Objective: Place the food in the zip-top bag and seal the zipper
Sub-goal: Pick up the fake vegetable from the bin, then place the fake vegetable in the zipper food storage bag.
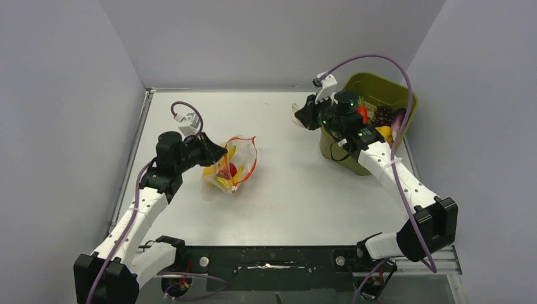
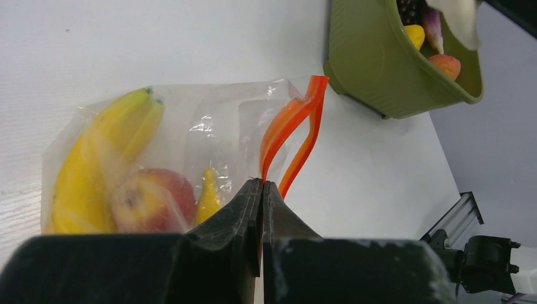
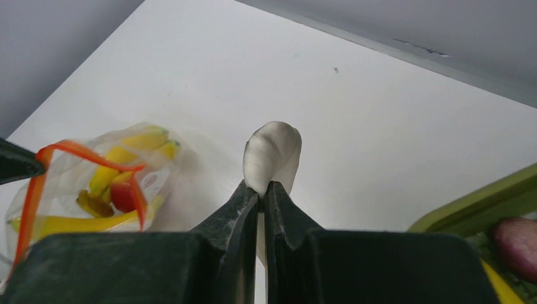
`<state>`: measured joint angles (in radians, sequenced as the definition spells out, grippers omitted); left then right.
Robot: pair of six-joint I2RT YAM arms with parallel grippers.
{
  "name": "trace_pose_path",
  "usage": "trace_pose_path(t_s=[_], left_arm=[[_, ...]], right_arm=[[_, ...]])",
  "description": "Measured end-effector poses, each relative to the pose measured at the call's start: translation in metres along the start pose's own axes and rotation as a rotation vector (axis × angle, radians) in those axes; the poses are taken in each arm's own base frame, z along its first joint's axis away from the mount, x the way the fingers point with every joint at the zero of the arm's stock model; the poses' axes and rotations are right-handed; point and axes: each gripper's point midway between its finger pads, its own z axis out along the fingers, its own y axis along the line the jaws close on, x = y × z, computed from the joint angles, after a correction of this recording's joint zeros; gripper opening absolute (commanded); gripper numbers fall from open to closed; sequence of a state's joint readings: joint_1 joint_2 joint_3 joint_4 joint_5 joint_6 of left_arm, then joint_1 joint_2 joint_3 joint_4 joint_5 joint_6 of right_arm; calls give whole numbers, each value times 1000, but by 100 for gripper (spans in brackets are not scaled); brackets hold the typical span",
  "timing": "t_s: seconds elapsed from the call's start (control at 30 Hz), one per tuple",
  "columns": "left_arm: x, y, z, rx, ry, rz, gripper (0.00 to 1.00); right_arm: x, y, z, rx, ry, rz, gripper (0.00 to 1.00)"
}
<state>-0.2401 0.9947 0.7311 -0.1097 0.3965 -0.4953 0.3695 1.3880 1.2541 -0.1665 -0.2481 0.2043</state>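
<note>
White table [image 1: 297, 190], bag [image 1: 235, 161] — grey walls [image 1: 63, 95]

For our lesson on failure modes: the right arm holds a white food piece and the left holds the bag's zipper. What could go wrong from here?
The right jaws pinch the white piece by its near end only, so it may slip in transit. The left jaws hold the zipper at one spot, so the bag mouth could sag and the piece miss.

— What's ahead of my right gripper [image 3: 261, 190], pinching the white piece [image 3: 272, 152]?
— Bare table [image 3: 380, 126], open down-left to the zip-top bag [image 3: 166, 190].
— Obstacles?
— My left gripper [image 2: 261, 185] clamps the zipper [image 2: 288, 126] at the mouth's edge; the green bin [image 3: 481, 202] crowds my lower right.
</note>
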Motion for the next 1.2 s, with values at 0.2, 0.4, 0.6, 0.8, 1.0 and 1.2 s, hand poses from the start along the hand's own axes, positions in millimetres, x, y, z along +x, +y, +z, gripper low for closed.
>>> trace_pose_path(t_s=[0.2, 0.4, 0.6, 0.8, 1.0, 1.2], left_arm=[[-7, -6, -1, 14, -25, -17, 0], [-14, -11, -4, 29, -50, -19, 0], [-24, -21, -10, 63, -93, 9, 0], [-23, -23, -11, 74, -91, 34, 0], [-26, -27, -16, 88, -105, 54, 0], [-22, -29, -16, 104, -91, 59, 0]], right_arm=[[27, 49, -2, -116, 42, 44, 0], [49, 84, 0, -185, 67, 115, 0], [48, 134, 0, -285, 56, 186, 0], [74, 171, 20, -323, 119, 272, 0], [100, 184, 32, -306, 183, 314, 2], [90, 191, 37, -312, 137, 351, 3]])
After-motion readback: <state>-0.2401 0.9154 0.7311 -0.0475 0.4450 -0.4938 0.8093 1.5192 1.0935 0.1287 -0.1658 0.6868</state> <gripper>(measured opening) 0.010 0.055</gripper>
